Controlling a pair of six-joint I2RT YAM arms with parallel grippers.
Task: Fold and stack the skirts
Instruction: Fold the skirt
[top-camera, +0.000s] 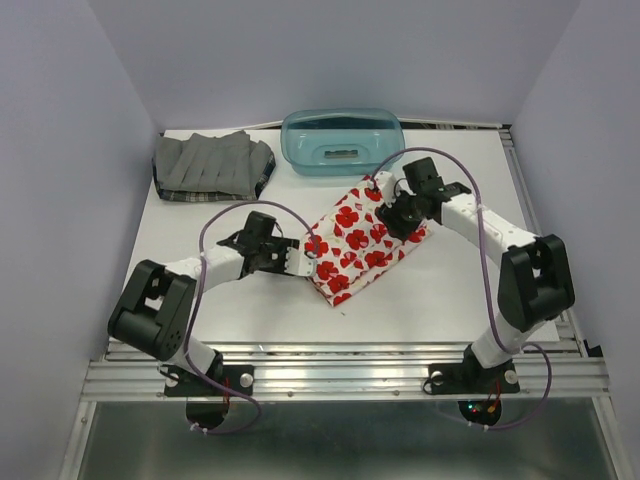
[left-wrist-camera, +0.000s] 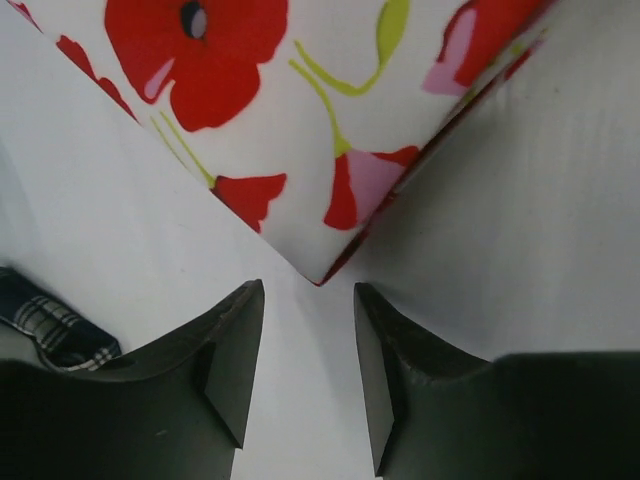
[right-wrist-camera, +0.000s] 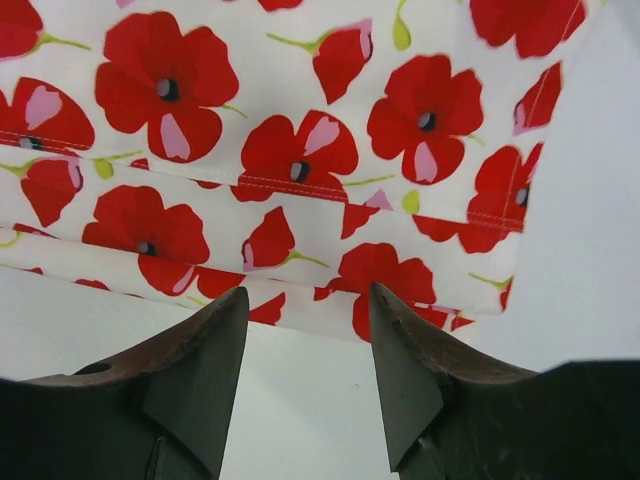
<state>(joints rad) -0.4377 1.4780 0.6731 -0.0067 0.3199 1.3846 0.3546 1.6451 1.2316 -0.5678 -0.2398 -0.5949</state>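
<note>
White skirt with red poppy print (top-camera: 355, 240), folded into an oblong, slantwise at the middle of the white counter (top-camera: 450, 290). Left claw (top-camera: 300, 258) at its near-left end, right claw (top-camera: 395, 218) over its far-right end. From the left wrist view: black fingers (left-wrist-camera: 225, 350) parted, nothing between them, one corner of the poppy skirt (left-wrist-camera: 300, 130) just ahead of the gap and flat on the counter, a scrap of plaid cloth (left-wrist-camera: 50, 320) at the left edge. From the right wrist view: fingers (right-wrist-camera: 200, 370) likewise spread and empty, with the skirt's folded layers (right-wrist-camera: 300, 180) just beyond the tips. Grey pleated skirt (top-camera: 205, 165) at the far-left corner, on top of the plaid skirt (top-camera: 264, 180) — only the plaid's edges showing. Teal basket (top-camera: 342, 140) at the far edge, close behind the right claw, apart from the left.
</note>
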